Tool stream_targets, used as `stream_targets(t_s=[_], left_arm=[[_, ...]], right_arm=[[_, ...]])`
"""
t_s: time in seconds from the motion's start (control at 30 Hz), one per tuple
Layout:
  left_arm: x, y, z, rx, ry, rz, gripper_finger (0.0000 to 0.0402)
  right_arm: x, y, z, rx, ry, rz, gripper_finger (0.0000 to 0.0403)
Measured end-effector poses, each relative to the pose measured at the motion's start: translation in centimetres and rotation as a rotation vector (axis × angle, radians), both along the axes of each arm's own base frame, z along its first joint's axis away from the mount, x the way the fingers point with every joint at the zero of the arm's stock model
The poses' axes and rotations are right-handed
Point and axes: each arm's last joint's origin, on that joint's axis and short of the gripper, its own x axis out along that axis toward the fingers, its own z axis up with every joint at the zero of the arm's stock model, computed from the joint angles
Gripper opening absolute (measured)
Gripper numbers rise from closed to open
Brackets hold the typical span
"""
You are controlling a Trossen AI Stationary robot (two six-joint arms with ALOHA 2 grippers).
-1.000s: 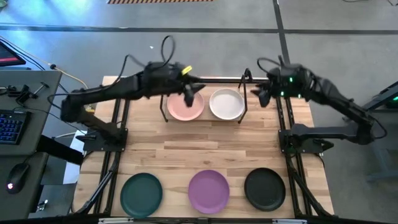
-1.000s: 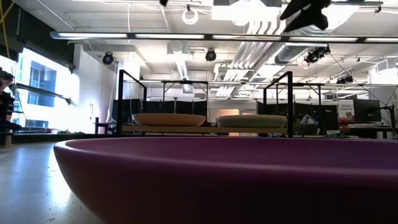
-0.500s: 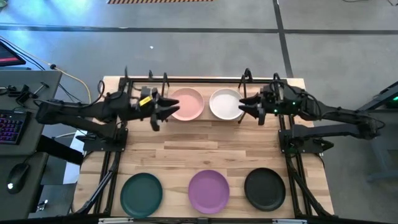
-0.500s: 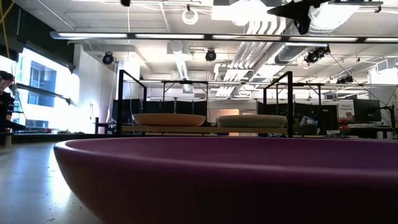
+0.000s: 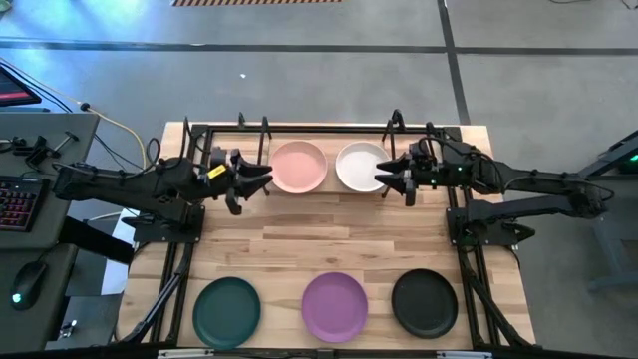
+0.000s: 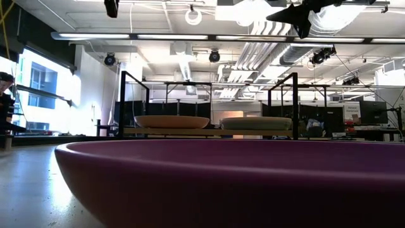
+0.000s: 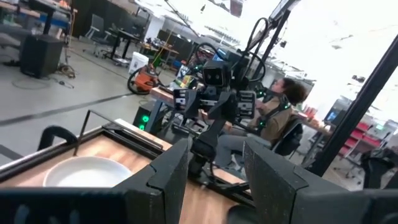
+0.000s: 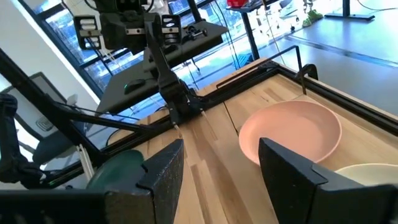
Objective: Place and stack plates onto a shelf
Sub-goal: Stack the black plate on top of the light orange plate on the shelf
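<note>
The pink plate (image 5: 299,167) and the white plate (image 5: 362,167) sit side by side on the shelf (image 6: 215,132) at the table's far side. The dark teal plate (image 5: 226,311), purple plate (image 5: 334,304) and black plate (image 5: 424,301) lie in a row at the near edge. The pale blue-grey plate is out of view. My left gripper (image 5: 249,187) is open and empty, just left of the pink plate. My right gripper (image 5: 391,182) is open and empty, just right of the white plate. Both hang above shelf height in the low view.
The shelf's black rod posts (image 6: 295,104) rise at its corners beside the plates. Bare wooden tabletop (image 5: 329,239) lies between the shelf and the near row. A person (image 7: 283,115) sits beyond the table's right side.
My left gripper has drawn back from over the pink plate toward the table's left edge. My right gripper has moved toward the near edge and a little left, closer to the white plate. The plates have stayed where they were.
</note>
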Motion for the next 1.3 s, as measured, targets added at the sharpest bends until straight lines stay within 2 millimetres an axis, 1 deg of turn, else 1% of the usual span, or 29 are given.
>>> stream_targets(t_s=[0.23, 0.4, 0.47, 0.53, 0.6, 0.7, 0.8, 0.93, 1.1, 1.2, 1.3], left_arm=[[0.1, 0.0, -0.1, 0.045, 0.015, 0.005, 0.0145], [0.1, 0.0, -0.1, 0.045, 0.015, 0.005, 0.0145], [0.1, 0.0, -0.1, 0.045, 0.015, 0.005, 0.0145], [0.1, 0.0, -0.1, 0.045, 0.015, 0.005, 0.0145], [0.1, 0.0, -0.1, 0.045, 0.015, 0.005, 0.0145], [0.1, 0.0, -0.1, 0.045, 0.016, 0.005, 0.0145], [0.1, 0.0, -0.1, 0.045, 0.016, 0.006, 0.0145], [0.1, 0.0, -0.1, 0.045, 0.018, 0.006, 0.0145], [0.1, 0.0, -0.1, 0.045, 0.019, 0.006, 0.0145], [0.1, 0.0, -0.1, 0.023, 0.015, 0.004, 0.0145], [0.1, 0.0, -0.2, -0.004, 0.014, 0.001, 0.0145]], right_arm=[[0.0, 0.0, 0.1, 0.02, -0.008, -0.004, 0.019], [0.1, 0.1, 0.0, 0.092, -0.013, 0.002, 0.019], [0.4, 0.6, -0.3, 0.127, 0.018, 0.044, 0.0189], [0.9, 1.5, -0.9, 0.16, 0.124, 0.095, 0.0184], [1.5, 2.7, -1.7, 0.189, 0.269, 0.144, 0.0175], [1.8, 4.9, -3.7, 0.24, 0.502, 0.237, 0.0161], [1.6, 7.1, -5.8, 0.306, 0.727, 0.3, 0.015], [0.6, 9.3, -7.9, 0.335, 0.99, 0.292, 0.0145], [-0.7, 10.7, -9.3, 0.332, 1.199, 0.227, 0.0152], [-1.1, 11.5, -10.0, 0.369, 1.239, 0.267, 0.0177], [-2.0, 12.0, -11.4, 0.382, 1.292, 0.291, 0.0212]])
